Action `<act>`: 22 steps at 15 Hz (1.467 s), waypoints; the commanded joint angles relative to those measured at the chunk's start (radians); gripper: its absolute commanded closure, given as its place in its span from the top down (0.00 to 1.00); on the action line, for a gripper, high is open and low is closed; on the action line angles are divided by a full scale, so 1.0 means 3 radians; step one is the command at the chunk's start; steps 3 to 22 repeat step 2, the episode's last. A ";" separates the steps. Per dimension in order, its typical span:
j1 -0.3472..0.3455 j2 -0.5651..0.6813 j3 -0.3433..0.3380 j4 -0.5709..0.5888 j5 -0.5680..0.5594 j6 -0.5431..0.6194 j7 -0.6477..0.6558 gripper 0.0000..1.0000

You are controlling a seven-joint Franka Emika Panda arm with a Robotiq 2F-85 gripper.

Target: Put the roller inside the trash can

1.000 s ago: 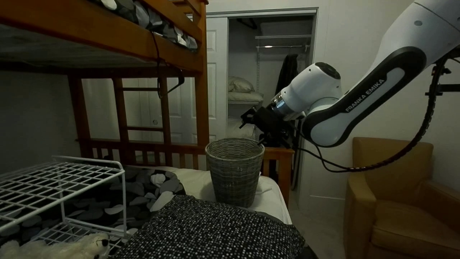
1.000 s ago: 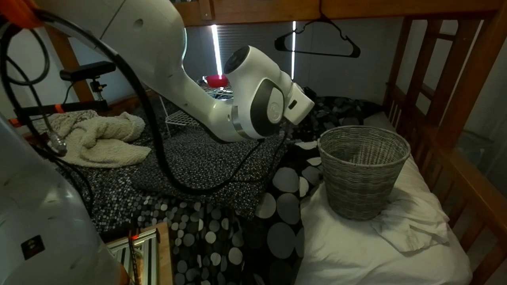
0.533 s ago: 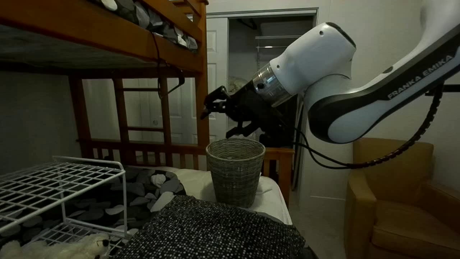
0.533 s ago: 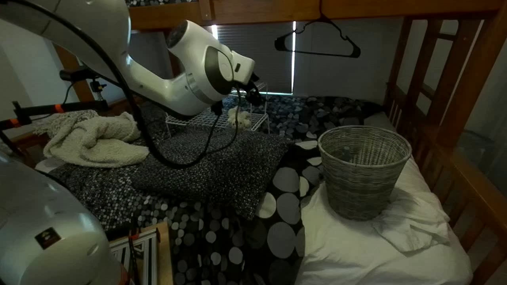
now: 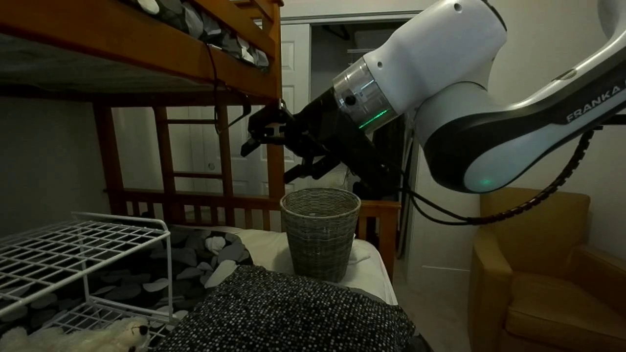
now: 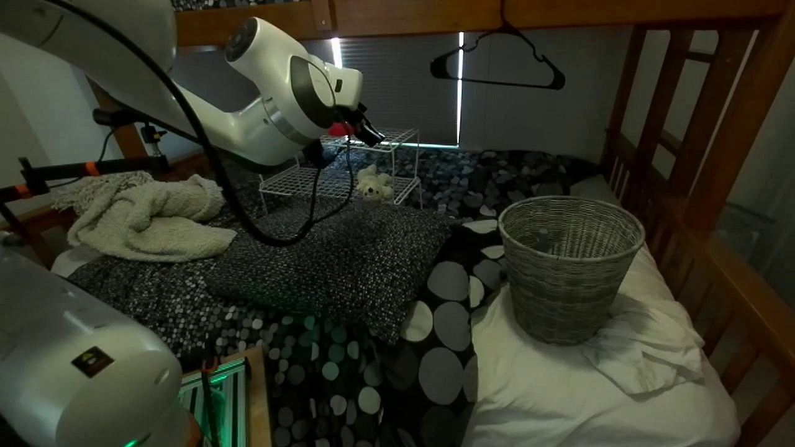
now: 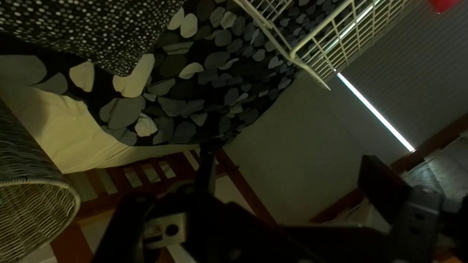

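Note:
The trash can, a grey woven basket, stands upright on the white sheet in both exterior views (image 5: pixel 320 244) (image 6: pixel 568 292). It also shows at the left edge of the wrist view (image 7: pixel 25 153). A small pale grey-green shape inside it seems to be the roller (image 6: pixel 542 236); it is dim and partly hidden by the rim and wall. My gripper (image 5: pixel 270 162) is open, its fingers wide apart with nothing between them. It shows small beyond the arm in an exterior view (image 6: pixel 367 129), well away from the can. Its dark fingers also show in the wrist view (image 7: pixel 289 162).
A white wire rack (image 5: pixel 122 239) stands on the bed with a pale plush toy (image 6: pixel 374 184) on its lower shelf. A black hanger (image 6: pixel 497 82) hangs from the upper bunk (image 5: pixel 146 49). A dark dotted pillow (image 6: pixel 348 261) and a wooden bed rail (image 6: pixel 733 279) lie near the can.
The arm has drawn back and up, carrying the gripper away from the trash can toward the rack side. The gripper stays open. The trash can has not moved.

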 commanded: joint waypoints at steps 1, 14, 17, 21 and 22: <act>-0.0269 -0.0014 0.0327 -0.0086 0.0648 0.0066 -0.0534 1.00; -0.0269 -0.0014 0.0327 -0.0086 0.0648 0.0066 -0.0535 1.00; -0.0269 -0.0014 0.0327 -0.0086 0.0648 0.0066 -0.0535 1.00; -0.0269 -0.0014 0.0327 -0.0086 0.0648 0.0066 -0.0535 1.00; -0.0269 -0.0014 0.0327 -0.0086 0.0648 0.0066 -0.0535 1.00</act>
